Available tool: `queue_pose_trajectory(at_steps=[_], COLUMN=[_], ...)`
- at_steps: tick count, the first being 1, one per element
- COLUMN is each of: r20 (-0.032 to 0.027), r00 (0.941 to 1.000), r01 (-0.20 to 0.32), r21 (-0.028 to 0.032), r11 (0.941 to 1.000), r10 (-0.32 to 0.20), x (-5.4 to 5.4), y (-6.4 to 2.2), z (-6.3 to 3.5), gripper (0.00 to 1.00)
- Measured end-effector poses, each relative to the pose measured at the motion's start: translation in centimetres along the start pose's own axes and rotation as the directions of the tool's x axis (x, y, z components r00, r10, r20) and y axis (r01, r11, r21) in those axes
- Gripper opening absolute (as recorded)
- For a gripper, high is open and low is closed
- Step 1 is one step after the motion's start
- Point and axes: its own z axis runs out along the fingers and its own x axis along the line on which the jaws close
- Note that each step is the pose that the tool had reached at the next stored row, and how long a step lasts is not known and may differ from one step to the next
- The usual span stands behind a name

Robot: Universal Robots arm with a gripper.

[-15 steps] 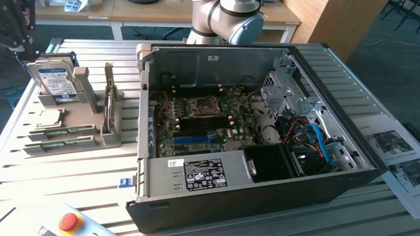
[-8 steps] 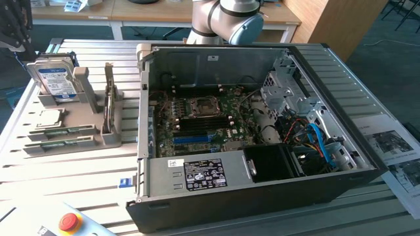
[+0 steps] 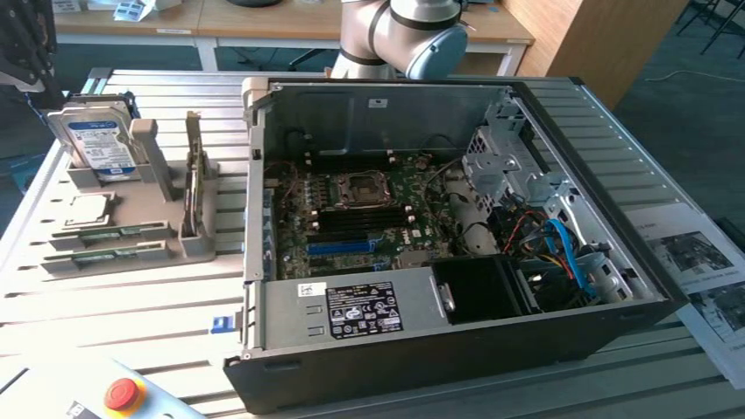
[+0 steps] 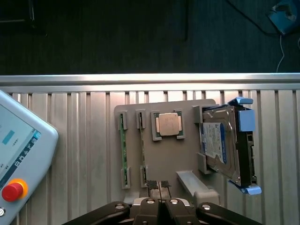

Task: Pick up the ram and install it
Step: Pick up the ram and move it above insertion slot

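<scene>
Pincer (image 4: pixel 158 184), pressed together, hovers seemingly just beside one end of the ram (image 4: pixel 142 147).

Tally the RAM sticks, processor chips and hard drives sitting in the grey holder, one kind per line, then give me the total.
RAM sticks: 2
Processor chip: 1
Hard drive: 1
Total: 4

Two ram sticks (image 4: pixel 123 145) — green, thin, alike. One silver processor chip (image 4: pixel 168 123), one hard drive (image 4: pixel 220 145), one grey holder (image 4: pixel 185 157), one desk (image 4: pixel 79 140). One open computer case (image 3: pixel 466 349) — one pendant (image 4: pixel 18 154) with one red button (image 4: pixel 12 191).
</scene>
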Motion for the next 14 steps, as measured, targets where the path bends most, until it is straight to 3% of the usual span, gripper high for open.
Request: queue_pose_trajectory(at_steps=[4,14], r20=[-0.0021,-0.0024], r00=[0.9988,0.9986], r01=[0.049,0.052], r21=[-0.0010,-0.0011], r11=[0.9988,0.9987], r10=[-0.049,-0.052], x=[0.01,0.00], y=[0.00,-0.01], z=[0.01,0.12], gripper=[0.10,0.10])
